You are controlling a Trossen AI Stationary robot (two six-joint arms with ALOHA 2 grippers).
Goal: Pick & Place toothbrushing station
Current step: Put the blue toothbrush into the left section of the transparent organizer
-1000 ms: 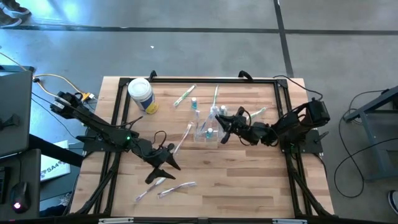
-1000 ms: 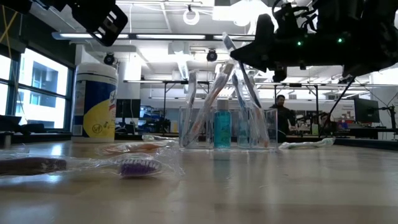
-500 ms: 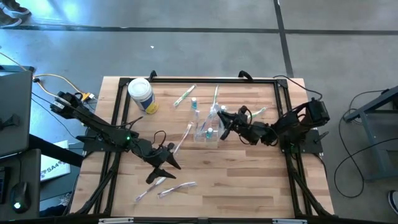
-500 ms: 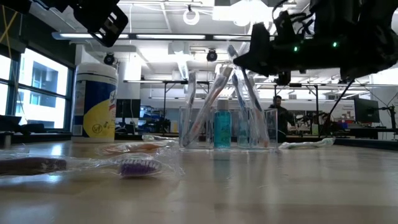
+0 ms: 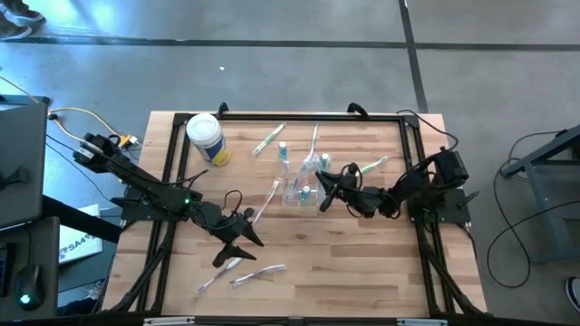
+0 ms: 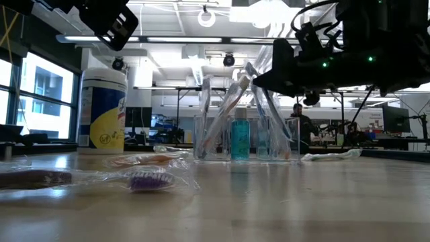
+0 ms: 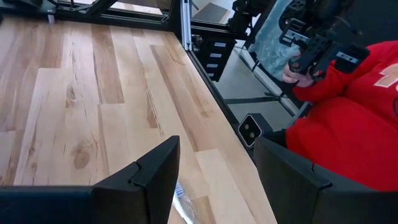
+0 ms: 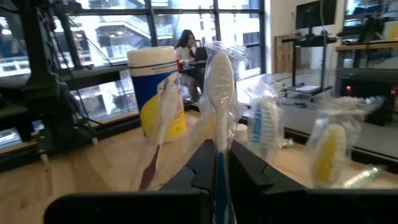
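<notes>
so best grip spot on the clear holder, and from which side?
Probably the holder's end wall, coming from above on the side nearest the right pincer. It stands upright, and brushes poke out of its open top, so the middle is crowded. That pincer is shut on a wrapped brush; the left pincer waits open.

Right gripper [image 5: 323,186] jaws apparently pinched; left gripper [image 5: 237,237] spread, hovering.

A robotics lab: open ceiling ducts [image 6: 201,64], rows of monitors [image 6: 396,119], a concrete floor [image 5: 290,54] around the wooden table [image 5: 362,263].
</notes>
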